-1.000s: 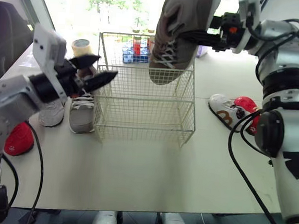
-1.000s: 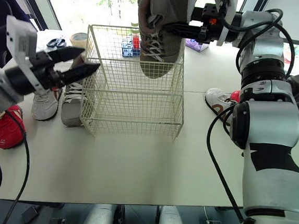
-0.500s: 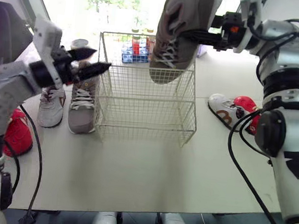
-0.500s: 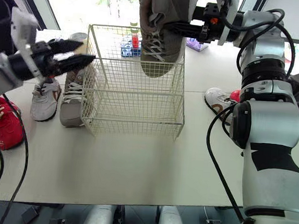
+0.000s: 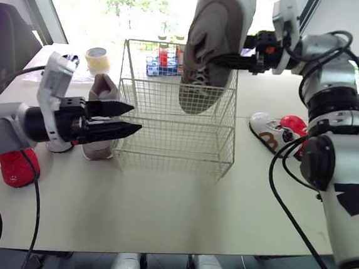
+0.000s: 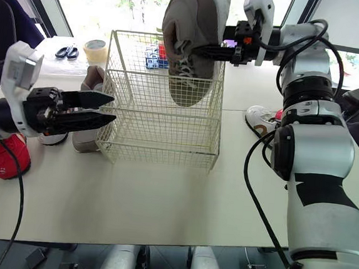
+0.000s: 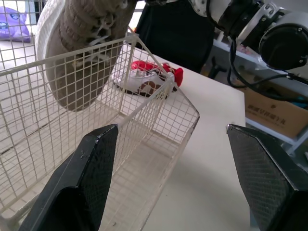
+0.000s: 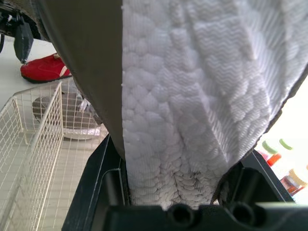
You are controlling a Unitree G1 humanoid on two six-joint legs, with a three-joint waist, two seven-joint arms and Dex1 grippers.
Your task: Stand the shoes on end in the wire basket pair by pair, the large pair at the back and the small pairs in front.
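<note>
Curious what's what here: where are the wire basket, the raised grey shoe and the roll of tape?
wire basket (image 5: 173,143), left eye view, front wall.
grey shoe (image 5: 218,23), left eye view, side of upper.
roll of tape (image 6: 98,44), right eye view, top face.

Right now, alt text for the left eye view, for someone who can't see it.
The right gripper holds a large grey shoe toe down, its toe inside the wire basket on a white table. The left gripper hovers open at the basket's left, near a second grey shoe; small shoes lie on the right.
</note>
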